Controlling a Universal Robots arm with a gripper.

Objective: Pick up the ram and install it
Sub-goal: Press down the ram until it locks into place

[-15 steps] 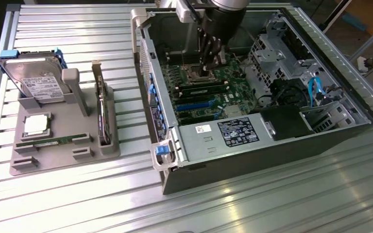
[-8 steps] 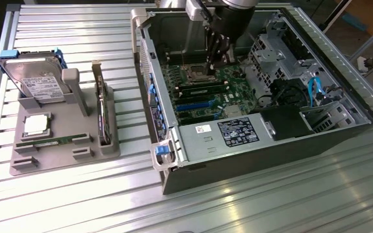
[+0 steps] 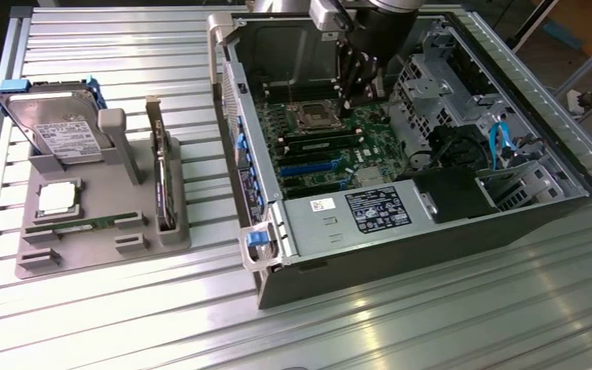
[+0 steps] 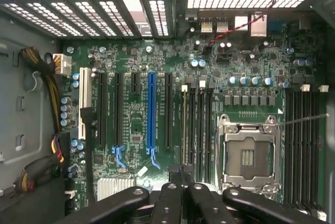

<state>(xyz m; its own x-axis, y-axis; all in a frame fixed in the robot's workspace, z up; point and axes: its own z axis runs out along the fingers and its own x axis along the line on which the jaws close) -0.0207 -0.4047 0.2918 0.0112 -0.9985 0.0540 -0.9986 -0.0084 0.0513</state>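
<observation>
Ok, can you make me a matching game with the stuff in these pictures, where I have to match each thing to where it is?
Things:
1. hard drive
2. silver processor chip
3. gripper
4. long blue slot

Places:
A. reaching down into the open computer case, fingers shut
B. standing up at one end of the grey holder
C. lying flat on the grey holder
D. fixed to the green board, between black slots

Right pairs: 1-B, 2-C, 3-A, 4-D.
</observation>
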